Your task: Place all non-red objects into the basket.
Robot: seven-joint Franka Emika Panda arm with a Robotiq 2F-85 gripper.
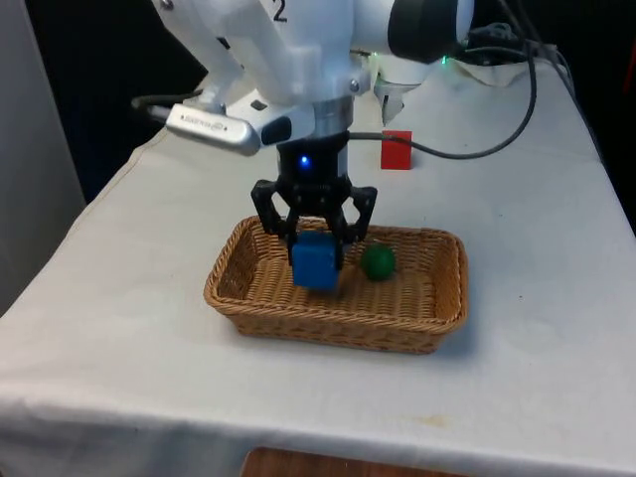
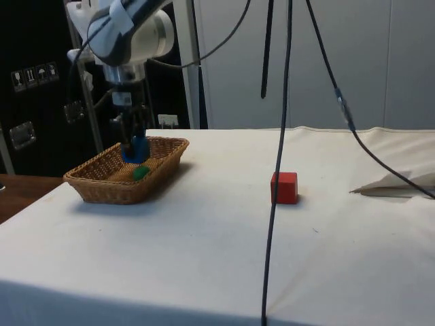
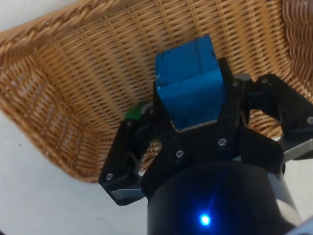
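My gripper (image 1: 316,244) hangs inside the wicker basket (image 1: 328,333), shut on a blue cube (image 1: 315,264) held just above the basket floor. In the wrist view the blue cube (image 3: 190,88) sits clamped between the black fingers (image 3: 230,105), with the woven basket wall (image 3: 63,98) beyond it. A green ball (image 1: 378,261) lies in the basket beside the cube, toward the front view's right; part of the green ball (image 3: 133,111) peeks past a finger. From the side, the gripper (image 2: 134,146) and blue cube (image 2: 136,151) are over the basket (image 2: 102,190), with the green ball (image 2: 141,173) on its floor.
A red cube (image 1: 397,149) stands on the white cloth beyond the basket, near the robot's base, and sits apart from the basket in the side view, red cube (image 2: 284,187). Black cables (image 2: 279,156) hang across the side view.
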